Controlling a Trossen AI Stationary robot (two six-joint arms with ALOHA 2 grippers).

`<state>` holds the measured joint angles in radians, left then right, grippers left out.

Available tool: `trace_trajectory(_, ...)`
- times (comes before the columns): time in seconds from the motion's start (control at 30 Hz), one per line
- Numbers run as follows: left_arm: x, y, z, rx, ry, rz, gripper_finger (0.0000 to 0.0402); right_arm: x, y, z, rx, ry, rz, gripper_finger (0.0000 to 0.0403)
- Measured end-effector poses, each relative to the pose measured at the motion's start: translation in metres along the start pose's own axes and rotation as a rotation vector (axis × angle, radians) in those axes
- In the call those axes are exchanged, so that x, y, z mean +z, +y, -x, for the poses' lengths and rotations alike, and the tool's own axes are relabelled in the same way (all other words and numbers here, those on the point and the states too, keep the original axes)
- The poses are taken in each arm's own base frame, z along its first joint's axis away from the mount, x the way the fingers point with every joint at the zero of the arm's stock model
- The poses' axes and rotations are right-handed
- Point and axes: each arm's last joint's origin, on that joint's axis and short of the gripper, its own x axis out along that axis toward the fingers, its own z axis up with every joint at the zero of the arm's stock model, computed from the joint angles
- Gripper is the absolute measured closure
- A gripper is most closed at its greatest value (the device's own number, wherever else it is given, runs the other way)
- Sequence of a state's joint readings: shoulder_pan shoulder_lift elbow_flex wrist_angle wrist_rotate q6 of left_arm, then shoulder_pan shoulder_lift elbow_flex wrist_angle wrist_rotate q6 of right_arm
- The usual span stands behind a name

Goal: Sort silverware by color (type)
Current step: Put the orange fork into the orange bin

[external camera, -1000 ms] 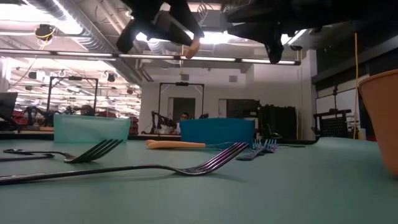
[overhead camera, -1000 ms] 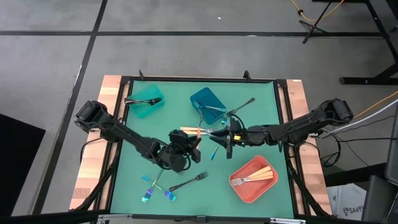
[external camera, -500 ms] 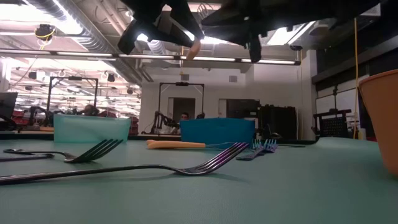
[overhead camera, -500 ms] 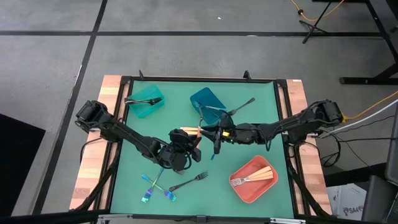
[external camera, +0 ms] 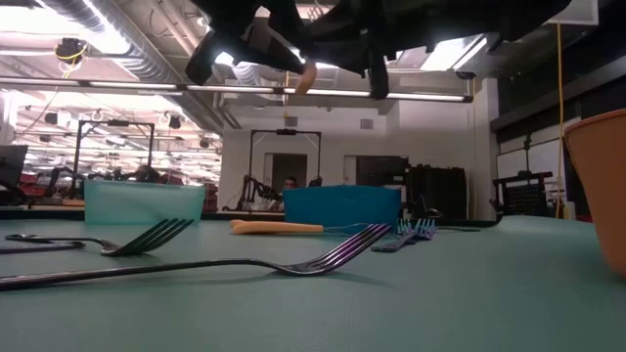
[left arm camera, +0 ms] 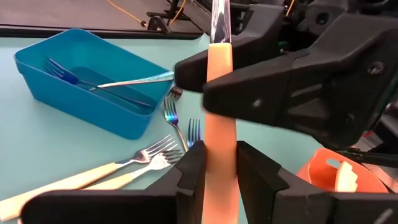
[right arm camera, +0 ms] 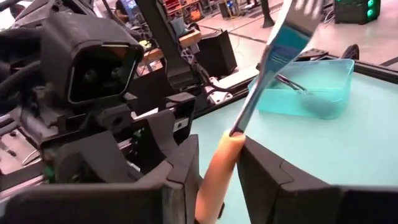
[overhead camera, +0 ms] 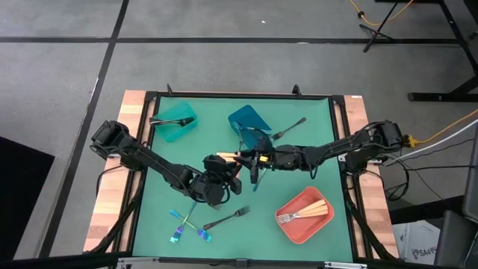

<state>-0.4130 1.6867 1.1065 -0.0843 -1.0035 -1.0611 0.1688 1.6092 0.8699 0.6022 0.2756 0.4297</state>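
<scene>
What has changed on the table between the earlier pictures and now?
The right gripper has reached further toward the table's middle and now has its part-open fingers around the gold-handled fork that the left gripper holds upright above the mat. The left gripper has stayed in place, still clamped on that fork. The forks on the mat and the three bins have not moved.

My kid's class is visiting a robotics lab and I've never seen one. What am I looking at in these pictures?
Two dark robot arms work over a green table, sorting forks into plastic bins. One camera looks straight down, one sits at table height, and one rides on each wrist. The left gripper and right gripper meet mid-table, the left closed on one gold-handled fork and the right still part open around it, apparently handing it over. A teal bin, blue bin and coral-red bin already hold forks; loose ones lie on the table.
</scene>
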Motion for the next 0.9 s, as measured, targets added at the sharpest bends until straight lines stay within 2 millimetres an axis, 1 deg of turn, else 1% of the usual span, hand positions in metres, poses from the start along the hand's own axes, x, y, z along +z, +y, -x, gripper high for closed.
trace_trajectory(0.3, 0.0003, -0.0005, -0.0001, -0.004, 0.001, 0.005, 0.0334, -0.002, -0.0006, -0.0013, -0.004, 0.006, 0.002, 0.0311)
trace_trajectory(0.57, 0.0002, -0.0005, -0.0001, -0.005, 0.003, -0.001, 0.0334, -0.0013, 0.0, -0.0014, -0.001, 0.0, -0.004, 0.0372)
trace_trajectory(0.63, 0.0002, -0.0005, -0.0001, -0.005, 0.003, -0.001, 0.0334, -0.0013, 0.0, -0.0014, -0.001, 0.0, -0.004, 0.0381)
trace_trajectory(0.8, 0.0002, -0.0005, -0.0001, -0.005, 0.003, 0.0, 0.0333, -0.0013, -0.0001, -0.0014, -0.002, 0.001, -0.002, 0.0379)
trace_trajectory(0.9, 0.0002, -0.0004, -0.0002, -0.005, 0.003, 0.004, 0.0322, -0.0013, -0.0001, -0.0013, -0.001, 0.001, 0.001, 0.0382)
